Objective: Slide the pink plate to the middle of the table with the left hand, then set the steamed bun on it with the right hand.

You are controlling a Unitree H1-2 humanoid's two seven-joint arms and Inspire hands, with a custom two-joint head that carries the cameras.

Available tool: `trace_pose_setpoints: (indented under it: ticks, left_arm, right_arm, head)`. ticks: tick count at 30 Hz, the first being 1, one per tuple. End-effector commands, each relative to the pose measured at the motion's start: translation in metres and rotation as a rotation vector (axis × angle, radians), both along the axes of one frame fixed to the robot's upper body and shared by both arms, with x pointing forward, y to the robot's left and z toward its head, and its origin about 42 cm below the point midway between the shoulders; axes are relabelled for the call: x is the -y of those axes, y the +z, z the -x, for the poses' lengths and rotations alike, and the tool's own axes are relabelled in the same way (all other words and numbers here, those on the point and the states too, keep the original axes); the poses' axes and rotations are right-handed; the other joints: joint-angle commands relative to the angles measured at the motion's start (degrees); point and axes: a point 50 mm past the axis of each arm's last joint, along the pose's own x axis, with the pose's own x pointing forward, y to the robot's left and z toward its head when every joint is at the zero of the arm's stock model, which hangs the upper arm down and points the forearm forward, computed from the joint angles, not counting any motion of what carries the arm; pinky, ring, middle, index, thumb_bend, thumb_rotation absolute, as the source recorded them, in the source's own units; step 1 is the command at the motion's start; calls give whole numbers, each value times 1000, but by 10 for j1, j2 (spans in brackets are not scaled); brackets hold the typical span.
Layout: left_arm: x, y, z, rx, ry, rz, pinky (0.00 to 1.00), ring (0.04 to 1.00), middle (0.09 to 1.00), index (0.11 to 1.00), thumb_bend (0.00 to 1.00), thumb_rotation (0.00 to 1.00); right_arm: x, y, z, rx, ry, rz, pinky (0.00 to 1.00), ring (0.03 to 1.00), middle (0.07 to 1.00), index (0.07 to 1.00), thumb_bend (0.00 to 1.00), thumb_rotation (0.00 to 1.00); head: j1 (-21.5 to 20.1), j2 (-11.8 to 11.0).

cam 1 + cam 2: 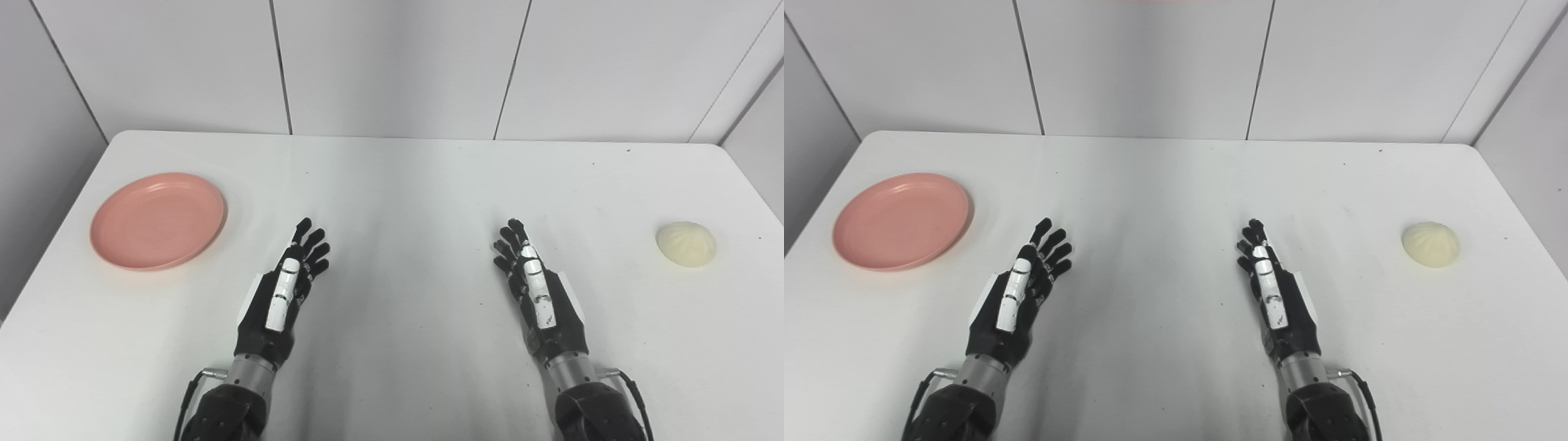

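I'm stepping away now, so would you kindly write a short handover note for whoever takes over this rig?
Left hand: open, holding nothing, over the table's near middle.
Right hand: open, holding nothing, beside it and apart from it.
Pink plate: at the table's left side, bare, untouched.
Steamed bun: on the table at its right side, away from the right hand.
Done: nothing yet.
Left: slide the plate to the middle with the left hand, then put the bun on it with the right.

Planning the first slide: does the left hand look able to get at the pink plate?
Probably yes: the left hand is open, and only bare table lies between it and the pink plate.
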Motion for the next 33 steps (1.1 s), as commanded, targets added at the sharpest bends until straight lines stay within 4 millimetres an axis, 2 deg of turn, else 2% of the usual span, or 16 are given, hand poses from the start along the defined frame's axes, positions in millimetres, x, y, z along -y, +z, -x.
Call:
trace_pose_setpoints:
  ticks: [1,6,11,26,33]
  left_arm:
    - [8,-16,3,-70,-19,-10,927,937,960,966,493,1000]
    - [18,-25,0,-77,-15,-7,926,937,963,970,491,1000]
    - [28,-32,-3,-79,-17,-9,928,935,959,963,491,1000]
    - [34,-33,-4,-71,-5,-21,923,936,953,959,480,1000]
    - [33,-23,-4,-67,-3,-17,926,929,949,956,483,1000]
  right_arm:
    - [3,5,0,11,19,1,978,965,977,987,329,1000]
    - [11,3,-1,7,17,12,979,968,981,993,345,1000]
    - [17,3,-2,5,12,14,987,974,983,989,311,1000]
    - [22,4,-3,13,25,13,1000,989,1000,1000,304,1000]
    - [20,6,-2,6,19,17,998,983,994,998,293,1000]
  head:
    - [18,-5]
    - [59,-23]
    - [92,-35]
    - [96,-35]
    - [96,-31]
